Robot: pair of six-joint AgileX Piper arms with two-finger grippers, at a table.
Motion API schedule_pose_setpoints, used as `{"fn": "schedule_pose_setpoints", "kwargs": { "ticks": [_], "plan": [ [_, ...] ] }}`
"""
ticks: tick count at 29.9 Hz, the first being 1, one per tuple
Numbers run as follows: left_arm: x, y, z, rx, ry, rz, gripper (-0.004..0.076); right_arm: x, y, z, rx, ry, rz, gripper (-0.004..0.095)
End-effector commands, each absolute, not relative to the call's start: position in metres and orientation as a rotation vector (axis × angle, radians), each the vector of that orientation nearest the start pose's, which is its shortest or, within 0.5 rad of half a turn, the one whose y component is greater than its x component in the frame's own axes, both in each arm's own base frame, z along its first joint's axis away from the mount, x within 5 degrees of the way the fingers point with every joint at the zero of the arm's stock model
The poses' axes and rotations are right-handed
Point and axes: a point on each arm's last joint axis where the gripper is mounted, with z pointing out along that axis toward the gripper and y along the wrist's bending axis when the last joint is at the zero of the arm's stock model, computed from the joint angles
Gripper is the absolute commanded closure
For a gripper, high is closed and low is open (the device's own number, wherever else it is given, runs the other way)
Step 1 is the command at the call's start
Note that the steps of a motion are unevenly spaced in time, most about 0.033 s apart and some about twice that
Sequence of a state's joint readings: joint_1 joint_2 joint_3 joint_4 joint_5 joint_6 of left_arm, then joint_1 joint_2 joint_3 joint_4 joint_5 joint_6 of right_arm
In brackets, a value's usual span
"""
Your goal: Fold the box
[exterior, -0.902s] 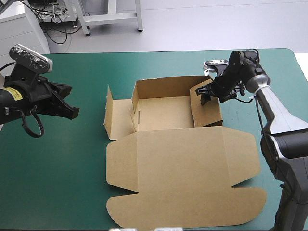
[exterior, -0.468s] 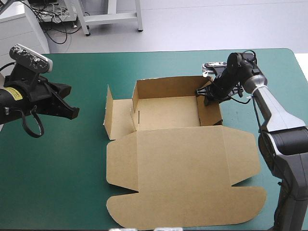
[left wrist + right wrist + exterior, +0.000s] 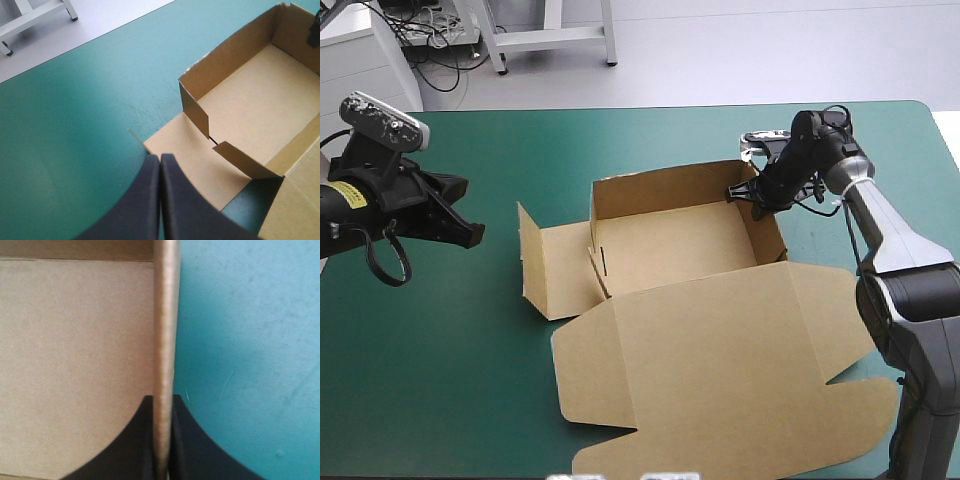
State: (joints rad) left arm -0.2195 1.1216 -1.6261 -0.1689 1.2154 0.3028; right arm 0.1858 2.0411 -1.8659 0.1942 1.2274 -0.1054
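The brown box (image 3: 670,250) sits on the bench (image 3: 440,380) as a half-made tray, far and right walls up, left panel and lid lying flat. The right gripper (image 3: 748,192) is pinched almost closed on the edge of the box's right wall at its far corner; the left gripper (image 3: 472,236) hangs well left of the box, fingers (image 3: 140,200) pressed together, empty. The board looks light and stiff, likely to hinge at its creases and slide if pushed, so wall edges seem the best hold.

Left tool (image 3: 160,159) closed, right tool (image 3: 161,400) clamped.
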Motion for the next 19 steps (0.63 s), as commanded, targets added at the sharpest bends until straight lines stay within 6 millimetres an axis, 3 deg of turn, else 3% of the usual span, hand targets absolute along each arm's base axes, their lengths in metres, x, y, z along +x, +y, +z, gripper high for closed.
{"fn": "schedule_pose_setpoints", "kwargs": {
  "ticks": [1, 9, 19],
  "plan": [
    [0.167, -0.053, 0.513, 0.554, 2.015, -0.169, 0.0756, 0.417, 0.097, 0.307, -0.36, 2.771, 0.331, 0.0931],
    [0.169, -0.043, 0.51, 0.528, 2.06, -0.037, 0.0756, 0.39, 0.081, 0.365, -0.36, 2.632, 0.296, 0.0931],
    [0.172, -0.033, 0.507, 0.449, 2.108, 0.066, 0.0752, 0.33, 0.015, 0.456, -0.221, 2.351, 0.394, 0.0931]
  ]
}}
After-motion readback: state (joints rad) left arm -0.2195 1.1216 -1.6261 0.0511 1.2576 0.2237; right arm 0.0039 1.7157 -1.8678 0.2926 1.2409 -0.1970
